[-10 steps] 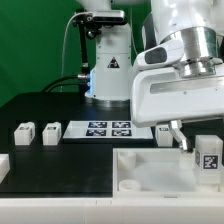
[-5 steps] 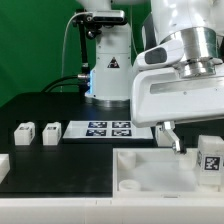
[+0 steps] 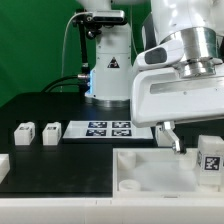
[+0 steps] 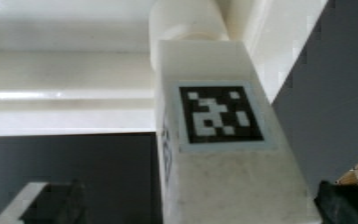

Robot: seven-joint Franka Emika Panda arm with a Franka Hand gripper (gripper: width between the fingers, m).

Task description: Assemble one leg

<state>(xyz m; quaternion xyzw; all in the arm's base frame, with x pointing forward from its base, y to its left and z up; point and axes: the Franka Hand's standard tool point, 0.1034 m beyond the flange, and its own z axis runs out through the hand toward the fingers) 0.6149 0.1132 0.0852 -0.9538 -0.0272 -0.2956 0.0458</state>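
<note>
Gripper (image 4: 194,198) is open here, jaws spread wide, and the leg (image 4: 220,120) sits right between them. In the wrist view its black-and-white tag faces the camera and there is clear space on the side of the dark finger (image 4: 37,200). From the exterior view, one finger (image 3: 172,138) hangs just short of the leg (image 3: 210,158), not touching it. The leg is at the exterior view's right edge, slightly tilted, over the near right corner of the tray (image 3: 150,172). I cannot tell whether it rests on the tray. Behind lies the marker board (image 3: 108,129), and two spare blocks (image 3: 24,132) (image 3: 50,133) wait at the exterior view's left.
</note>
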